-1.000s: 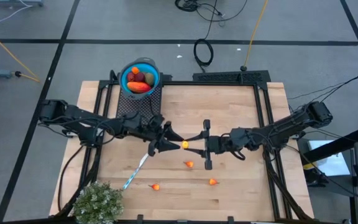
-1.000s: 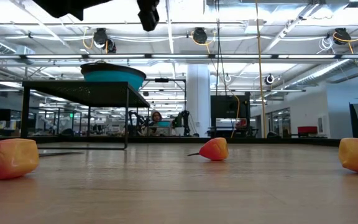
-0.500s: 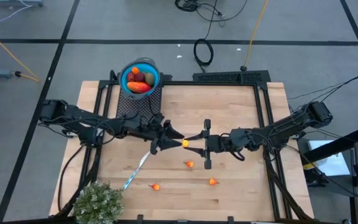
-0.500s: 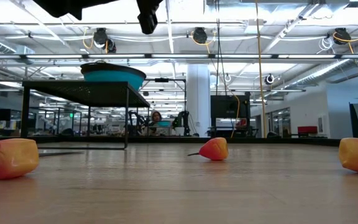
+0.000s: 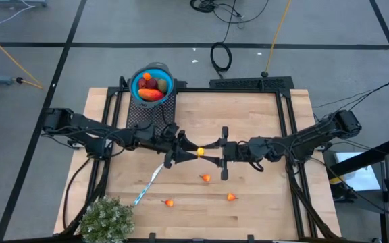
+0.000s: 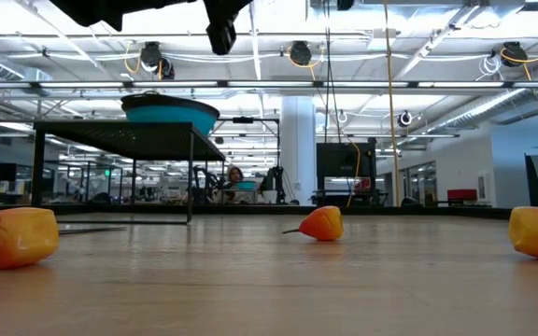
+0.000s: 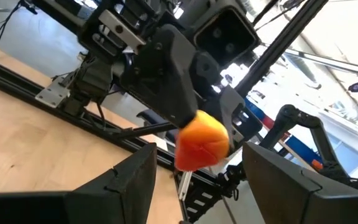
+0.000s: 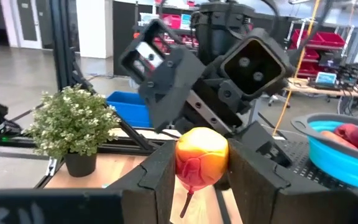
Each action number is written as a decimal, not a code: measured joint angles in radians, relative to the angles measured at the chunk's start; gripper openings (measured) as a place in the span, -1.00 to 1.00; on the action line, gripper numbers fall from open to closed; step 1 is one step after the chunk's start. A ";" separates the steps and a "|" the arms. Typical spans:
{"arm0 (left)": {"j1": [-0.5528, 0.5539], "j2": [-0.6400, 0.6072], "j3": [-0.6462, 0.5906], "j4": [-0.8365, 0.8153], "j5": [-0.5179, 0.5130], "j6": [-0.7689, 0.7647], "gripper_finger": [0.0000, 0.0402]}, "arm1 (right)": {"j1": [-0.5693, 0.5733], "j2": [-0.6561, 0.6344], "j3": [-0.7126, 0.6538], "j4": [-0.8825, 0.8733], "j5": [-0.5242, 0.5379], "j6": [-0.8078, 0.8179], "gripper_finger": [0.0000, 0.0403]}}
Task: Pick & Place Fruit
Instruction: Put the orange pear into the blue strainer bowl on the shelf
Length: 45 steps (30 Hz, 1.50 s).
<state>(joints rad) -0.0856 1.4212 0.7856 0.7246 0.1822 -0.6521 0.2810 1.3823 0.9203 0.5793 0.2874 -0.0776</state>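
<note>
At the centre of the high view the two grippers meet tip to tip, above the table (image 5: 262, 128). The right gripper (image 8: 194, 165) is clamped on a small orange fruit (image 8: 201, 155). The left gripper (image 7: 194, 171) has its jaws apart on either side of that fruit, not touching it as far as I can tell. Three more orange bits (image 5: 206, 178) lie lower centre. The blue bowl (image 5: 152, 82), upper left, holds fruit. In the low view both grippers are cut off by the top edge.
</note>
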 joint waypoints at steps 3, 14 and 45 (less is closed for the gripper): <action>0.005 0.000 0.000 0.002 0.000 0.002 0.18 | -0.007 0.002 0.000 -0.001 0.000 0.013 -0.39; 0.020 0.000 0.000 -0.015 0.000 0.002 0.18 | -0.013 0.010 0.000 -0.008 0.001 0.025 -0.39; 0.019 0.000 0.000 -0.022 -0.048 0.000 -0.31 | -0.021 0.010 0.000 -0.024 0.007 0.040 -0.39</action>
<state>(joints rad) -0.0666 1.4208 0.7853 0.7031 0.1341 -0.6521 0.2600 1.3918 0.9207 0.5551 0.2944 -0.0380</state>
